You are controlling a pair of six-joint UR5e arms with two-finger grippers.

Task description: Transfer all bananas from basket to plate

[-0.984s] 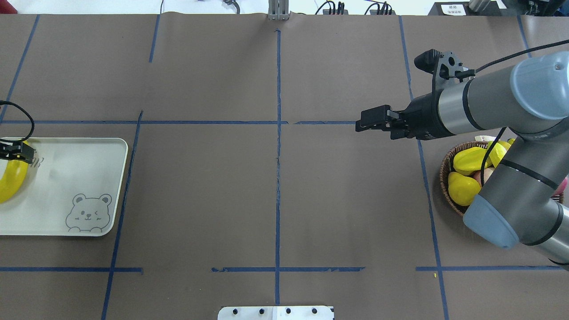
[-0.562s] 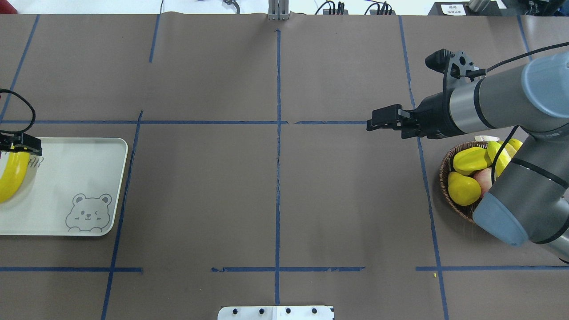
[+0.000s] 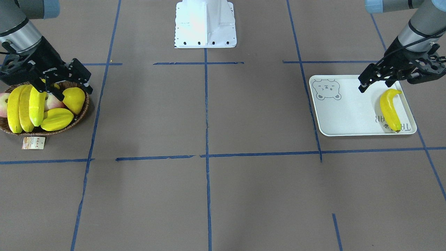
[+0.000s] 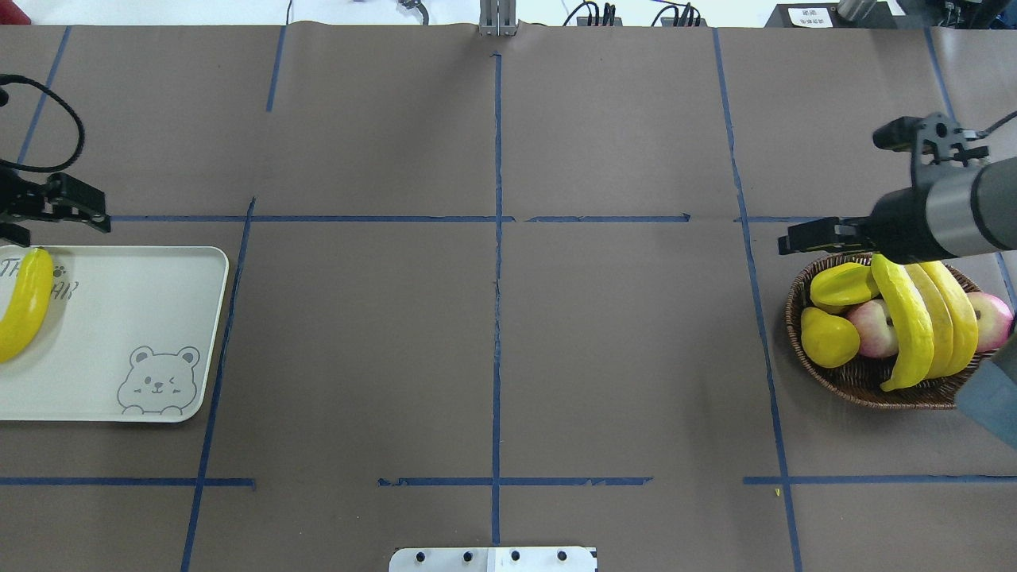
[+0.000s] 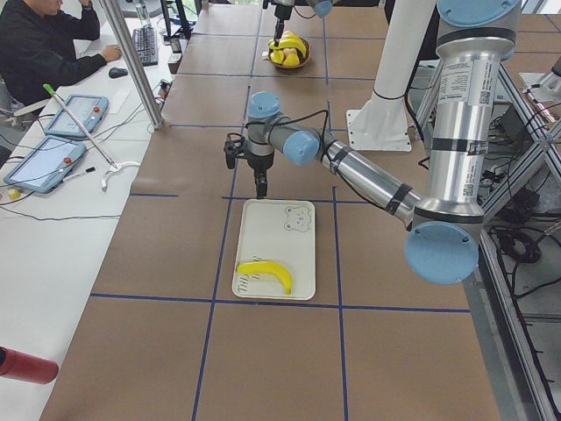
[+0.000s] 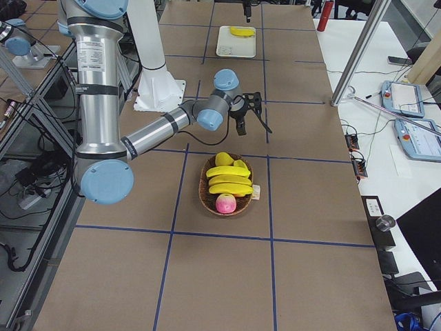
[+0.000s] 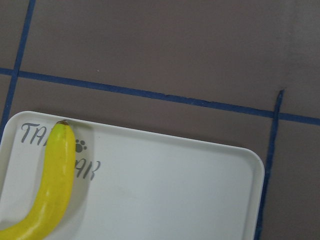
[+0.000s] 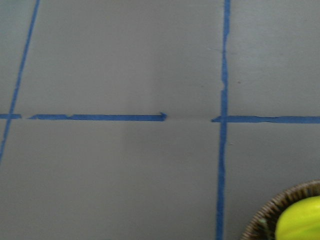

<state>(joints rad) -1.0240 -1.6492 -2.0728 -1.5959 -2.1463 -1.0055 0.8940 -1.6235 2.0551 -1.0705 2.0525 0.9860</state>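
Note:
One banana (image 4: 24,306) lies loose on the white bear plate (image 4: 135,318), at its left end; it also shows in the front view (image 3: 389,108) and the left wrist view (image 7: 57,175). My left gripper (image 4: 56,226) is open and empty, just beyond the plate's far edge, by the banana's tip. Three bananas (image 4: 926,318) lie side by side in the wicker basket (image 4: 858,389). My right gripper (image 4: 794,238) hangs open and empty over the basket's far left rim, above the fruit (image 3: 68,91).
The basket also holds a ridged starfruit (image 4: 842,286), a yellow pear-shaped fruit (image 4: 826,338) and two pink apples (image 4: 874,327). Its paper tag (image 3: 33,142) lies on the table. The robot's white base (image 3: 205,24) stands at the middle of the table's near edge.
My left gripper has drawn back off the banana's tip, past the plate's far edge; the banana stays on the plate. My right arm has swung right, from mid-table to the basket.

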